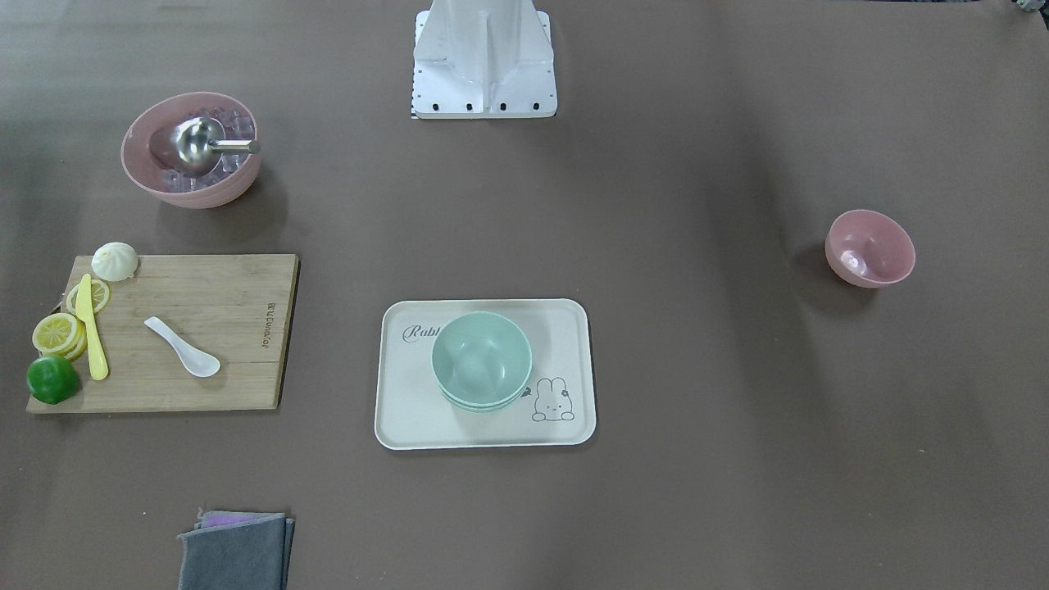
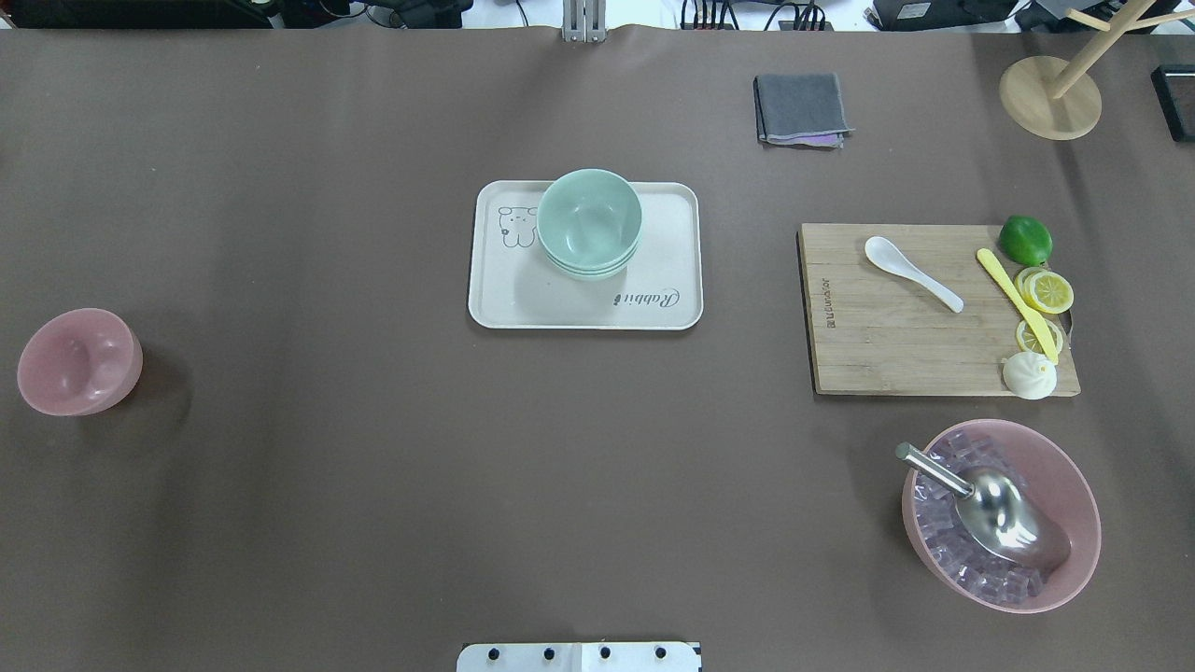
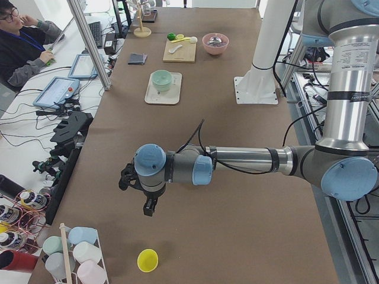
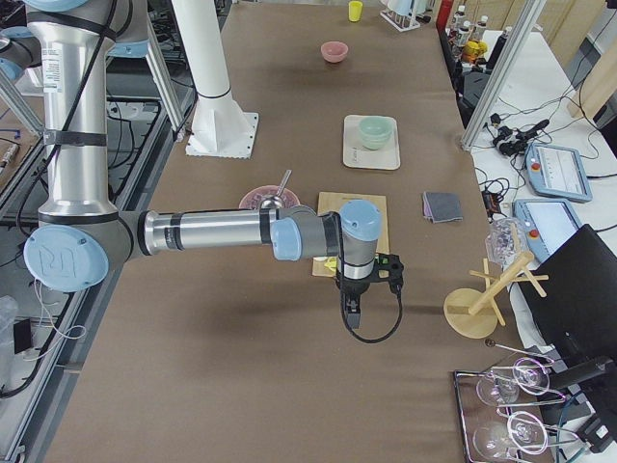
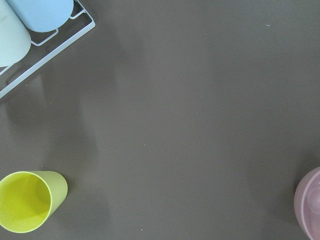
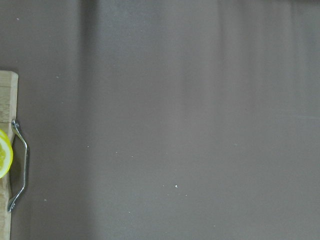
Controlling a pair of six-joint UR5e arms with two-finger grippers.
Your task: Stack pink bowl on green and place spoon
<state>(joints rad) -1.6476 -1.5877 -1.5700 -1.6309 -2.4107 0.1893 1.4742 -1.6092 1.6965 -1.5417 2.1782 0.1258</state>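
Folded grey cloth [image 1: 236, 551] lay closest in the front view. Beyond it the green bowl [image 1: 482, 360] sat on its tray [image 1: 565, 328], and neither hand showed there.

From overhead I saw the pink bowl [image 2: 79, 361] far out on the left arm's side. The spoon [image 2: 912, 273] lay on the cutting board [image 2: 896, 355] on the right arm's side.

In the left side view the left gripper [image 3: 150, 208] hung over bare table near a yellow cup [image 3: 147, 260]. I could not tell how wide it stood, but it held nothing. The right side view left the width of the right gripper [image 4: 352, 316] just as unreadable, and showed it just as empty, just past the board's end.

On the left wrist camera, the pink bowl's edge sat off the hand's lower right.

I judged the bowl came first. The left hand should swing that way, pinch one rim wall and keep the bowl level before lowering it into the green one.
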